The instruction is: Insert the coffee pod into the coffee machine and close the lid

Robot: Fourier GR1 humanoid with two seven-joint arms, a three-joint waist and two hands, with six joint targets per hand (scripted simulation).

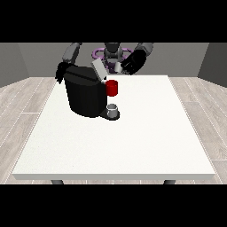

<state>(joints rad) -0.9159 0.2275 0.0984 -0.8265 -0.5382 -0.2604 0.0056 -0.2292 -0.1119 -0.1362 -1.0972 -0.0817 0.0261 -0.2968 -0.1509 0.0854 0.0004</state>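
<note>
A black coffee machine stands on the white table at the left, with its grey lid tilted up and open. Its red pod holder sticks out at the front, above a small grey cup on the base. The hand at the view's right is raised above the table's far edge, right of the lid, its fingers curled round a small white coffee pod. The hand at the view's left hangs behind the machine's left top corner, partly hidden.
The robot's torso stands behind the far edge of the table. A wooden floor surrounds the table.
</note>
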